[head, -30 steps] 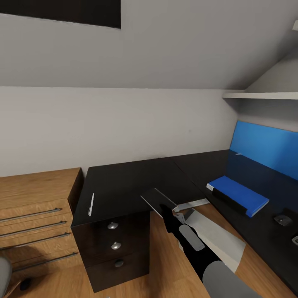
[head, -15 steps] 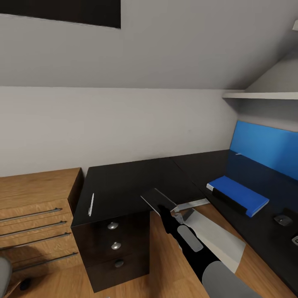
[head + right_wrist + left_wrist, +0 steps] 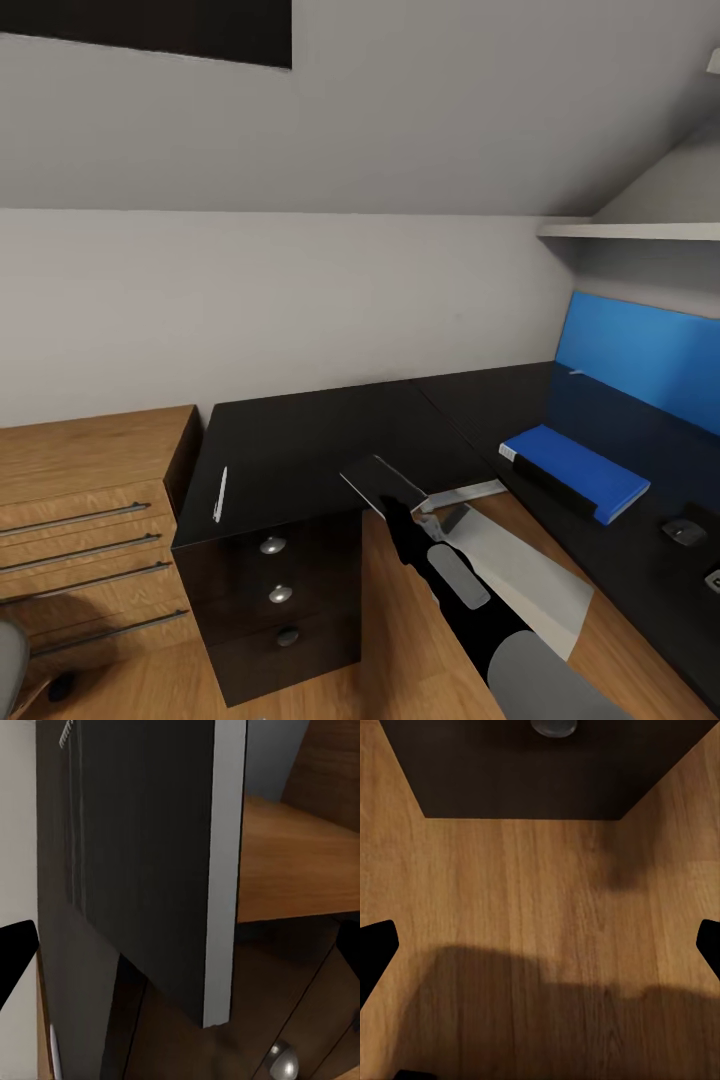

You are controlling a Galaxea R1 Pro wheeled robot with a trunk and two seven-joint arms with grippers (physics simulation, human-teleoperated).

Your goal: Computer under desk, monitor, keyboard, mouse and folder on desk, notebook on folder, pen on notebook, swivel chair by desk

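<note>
The right arm's jaws (image 3: 397, 503) are wide open at a small dark flat notebook with a pale edge (image 3: 380, 484) over the inner corner of the glossy black L-shaped counter (image 3: 300, 440). The left arm's jaws (image 3: 540, 945) hang wide open over the light wood floor (image 3: 510, 907), holding nothing. A thin silvery-white pen (image 3: 220, 494) lies near the counter's left edge, and a flat bright blue folder (image 3: 575, 471) lies on its right wing, near a tiny dark mouse (image 3: 684, 532).

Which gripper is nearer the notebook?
Right. The right gripper is at the notebook's near edge, by the desk; the left gripper faces the wood floor beside the drawer unit.
</note>
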